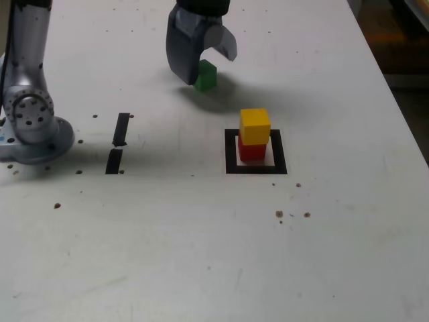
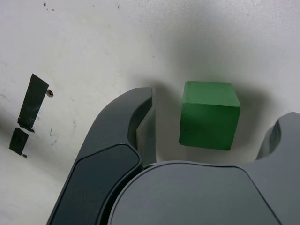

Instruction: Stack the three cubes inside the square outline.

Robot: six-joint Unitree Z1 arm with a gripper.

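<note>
Hand (image 1: 204, 66) spread, straddling green cube (image 2: 209, 115), not touching; yellow cube (image 1: 255, 126) on red cube (image 1: 252, 150) in outline (image 1: 231, 151).

Looks like a robotics lab bench from where I'm driving. White desk (image 1: 201, 255) scuffed and peppered with small drill holes, arm base (image 1: 30, 127) fixed near the desk's left edge in the exterior view, black tape strips (image 1: 118, 144) and a taped square outline (image 1: 231, 157) as markers. No household clutter visible.
</note>
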